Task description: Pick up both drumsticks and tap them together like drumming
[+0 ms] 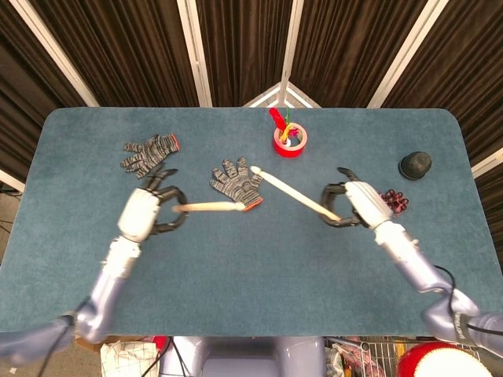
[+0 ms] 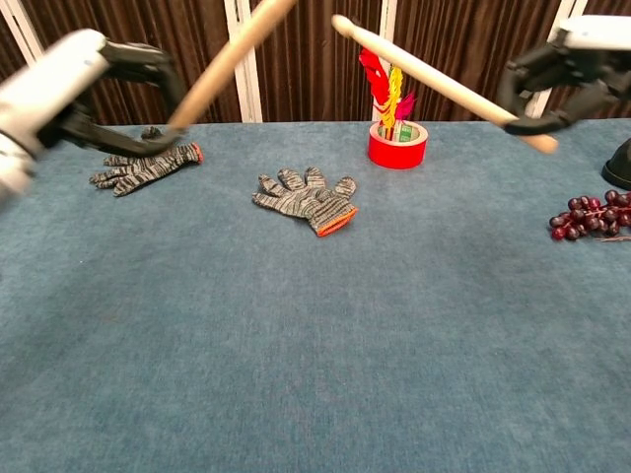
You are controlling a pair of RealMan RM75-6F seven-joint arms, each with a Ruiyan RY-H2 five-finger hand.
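Left hand (image 1: 145, 214) holds left stick (image 1: 211, 207), right hand (image 1: 357, 204) holds right stick (image 1: 292, 191), both above bench mid-frame; tips point inward at each other, apart.

Two plain wooden drumsticks, both off the table, tips apart and not touching. Left drumstick (image 1: 208, 207) gripped at its butt end by the left hand (image 1: 141, 214), shaft pointing inward from it. Right drumstick (image 1: 292, 190) held near its butt in the right hand (image 1: 363, 204), angled away up-left, rounded tip free.
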